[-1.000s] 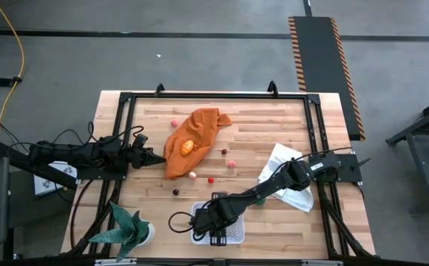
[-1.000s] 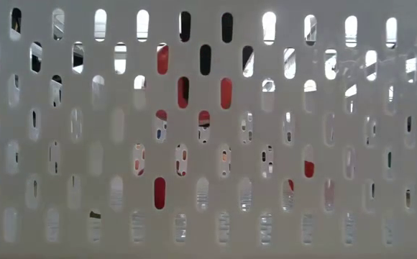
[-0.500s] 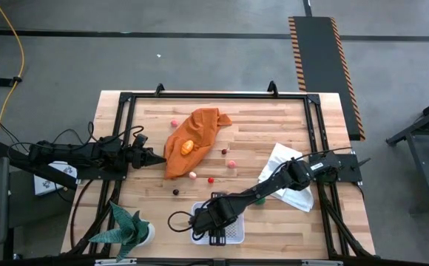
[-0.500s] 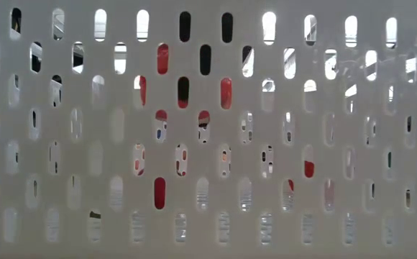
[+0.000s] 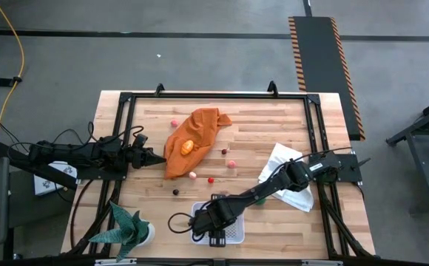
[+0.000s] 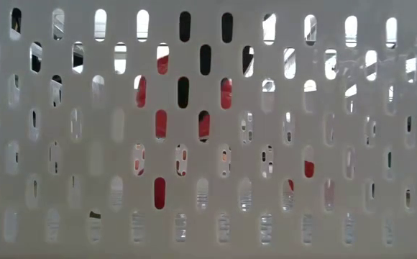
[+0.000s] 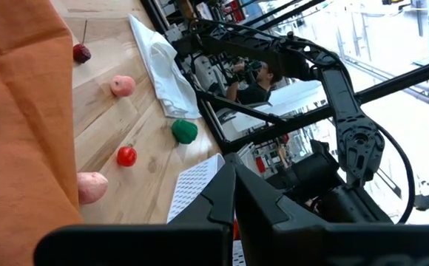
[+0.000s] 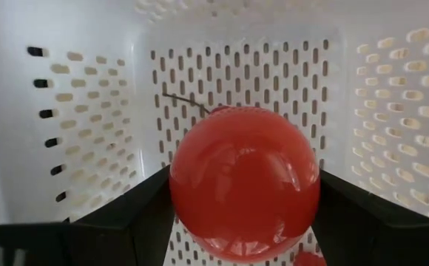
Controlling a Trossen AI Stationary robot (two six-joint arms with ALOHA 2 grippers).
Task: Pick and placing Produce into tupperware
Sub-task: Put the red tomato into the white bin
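The white tupperware (image 5: pixel 234 236) stands at the table's near edge, and its holed wall (image 6: pixel 323 216) fills the low view. My right gripper (image 5: pixel 208 230) points down into it, shut on a round red piece of produce (image 8: pixel 244 185), which shows red through the holes (image 6: pixel 162 124). More red produce (image 8: pixel 308 258) lies on the container's floor. Loose produce lies on the table: pink (image 5: pixel 231 163), red (image 5: pixel 210 179), dark (image 5: pixel 176 191), green (image 5: pixel 259 199), and an orange piece (image 5: pixel 187 146) on the cloth. My left gripper (image 5: pixel 159 159) waits shut at the table's left. My right gripper pinches the round red piece between its two fingers (image 8: pixel 137 218), which sit on its opposite sides (image 8: pixel 181 203). The fingers come from above, pointing down into the tupperware. The piece hangs clear above the container's holed floor.
An orange cloth (image 5: pixel 194 133) lies at the table's middle. A white folded cloth (image 5: pixel 292 181) lies at the right under my right arm. A green plant (image 5: pixel 129 227) stands at the near left corner. Black frame rails (image 5: pixel 214 94) run around the tabletop.
In the low view the red patches behind the container's holes have shifted a little lower. Both arms look still in the high view.
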